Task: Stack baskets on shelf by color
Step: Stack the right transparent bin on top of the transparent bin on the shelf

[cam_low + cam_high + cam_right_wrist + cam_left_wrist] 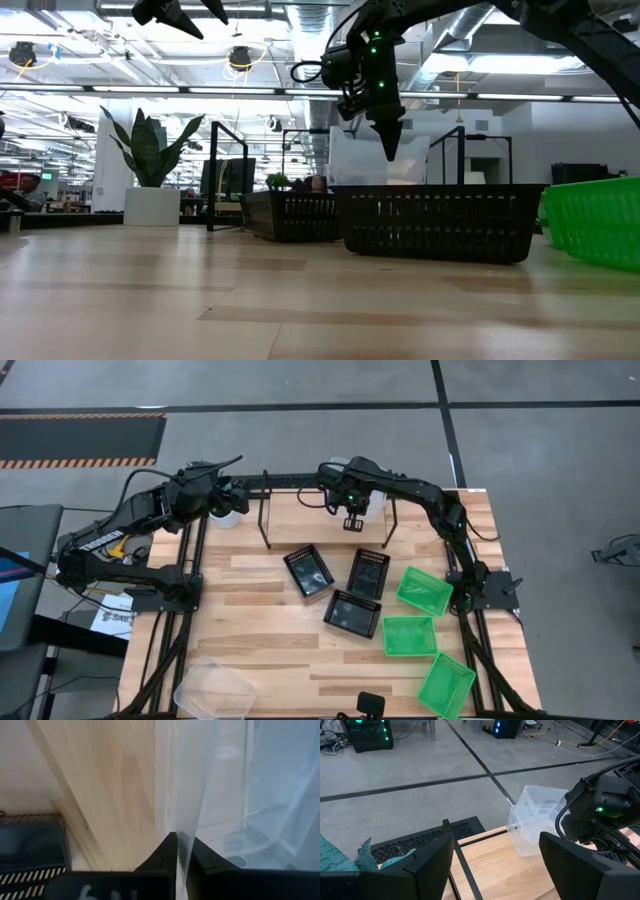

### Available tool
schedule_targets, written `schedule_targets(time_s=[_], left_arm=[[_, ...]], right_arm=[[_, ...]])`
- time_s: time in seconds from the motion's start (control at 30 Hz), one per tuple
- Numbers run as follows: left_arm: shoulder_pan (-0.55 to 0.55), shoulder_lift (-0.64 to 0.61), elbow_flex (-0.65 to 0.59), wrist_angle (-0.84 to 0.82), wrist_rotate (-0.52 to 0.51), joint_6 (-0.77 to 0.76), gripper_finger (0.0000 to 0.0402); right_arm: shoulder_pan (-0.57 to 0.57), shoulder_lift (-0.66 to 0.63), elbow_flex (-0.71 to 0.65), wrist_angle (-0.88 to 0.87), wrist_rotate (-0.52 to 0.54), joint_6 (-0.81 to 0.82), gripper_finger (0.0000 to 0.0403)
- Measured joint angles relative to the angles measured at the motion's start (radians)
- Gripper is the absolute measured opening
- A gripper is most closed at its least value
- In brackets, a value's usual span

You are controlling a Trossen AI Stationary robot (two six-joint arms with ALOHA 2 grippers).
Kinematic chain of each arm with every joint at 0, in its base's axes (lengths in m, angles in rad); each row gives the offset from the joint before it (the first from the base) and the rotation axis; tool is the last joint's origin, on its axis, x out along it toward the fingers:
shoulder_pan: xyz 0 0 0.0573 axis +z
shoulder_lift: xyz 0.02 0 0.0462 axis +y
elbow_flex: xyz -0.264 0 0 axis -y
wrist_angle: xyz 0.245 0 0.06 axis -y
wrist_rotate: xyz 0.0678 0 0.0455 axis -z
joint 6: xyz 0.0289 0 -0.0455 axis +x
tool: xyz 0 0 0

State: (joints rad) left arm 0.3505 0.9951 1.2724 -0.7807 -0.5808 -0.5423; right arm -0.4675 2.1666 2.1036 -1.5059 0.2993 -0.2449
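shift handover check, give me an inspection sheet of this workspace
surface: wooden table, no spills seen
job's things: clear basket on shelf; spare clear basket at the left-arm-side corner far from the shelf; three black baskets mid-table; three green baskets on the right-arm side
clutter: potted plant near the shelf's left end
claws: left claw open, empty, raised; right claw pinching clear basket's wall
cables: floor cables beyond the table
surroundings: striped mat on the floor
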Motion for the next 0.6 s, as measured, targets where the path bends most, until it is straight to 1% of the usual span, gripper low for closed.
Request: schedule_targets(time_s=[0.43,0.6], left_arm=[[0.000,0.000,0.000,0.000,-0.001,0.011,0.0283],[0.000,0.000,0.000,0.000,-0.001,0.011,0.0283]], right_arm=[[0.000,-0.001,0.000,0.028,-0.011,0.001,0.0086],[-0.001,-0.001,0.000,0.010,-0.013,0.001,0.0121]])
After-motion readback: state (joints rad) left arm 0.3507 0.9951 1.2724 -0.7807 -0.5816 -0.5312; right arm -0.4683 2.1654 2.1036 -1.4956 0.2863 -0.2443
